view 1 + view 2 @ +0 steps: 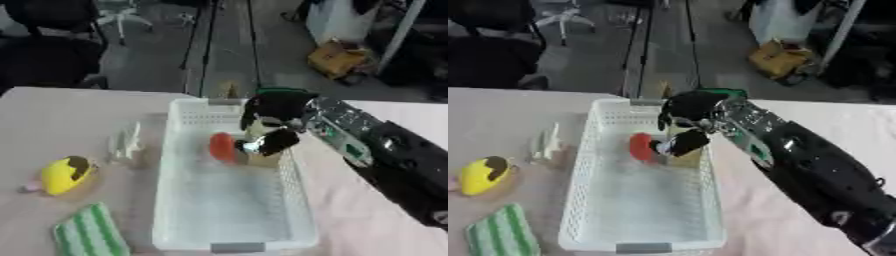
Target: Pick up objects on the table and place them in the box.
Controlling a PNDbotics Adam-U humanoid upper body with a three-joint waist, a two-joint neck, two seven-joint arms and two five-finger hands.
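Right robot hand [273, 125] reaches in from the right (fingers curled)

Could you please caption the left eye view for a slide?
Right hand lowers a red object into the white basket.

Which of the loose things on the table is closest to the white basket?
The clear, pale item, lying just beside the basket; the yellow object and green-striped cloth lie farther left.

White box [175, 200], red object [222, 147] inside — upright
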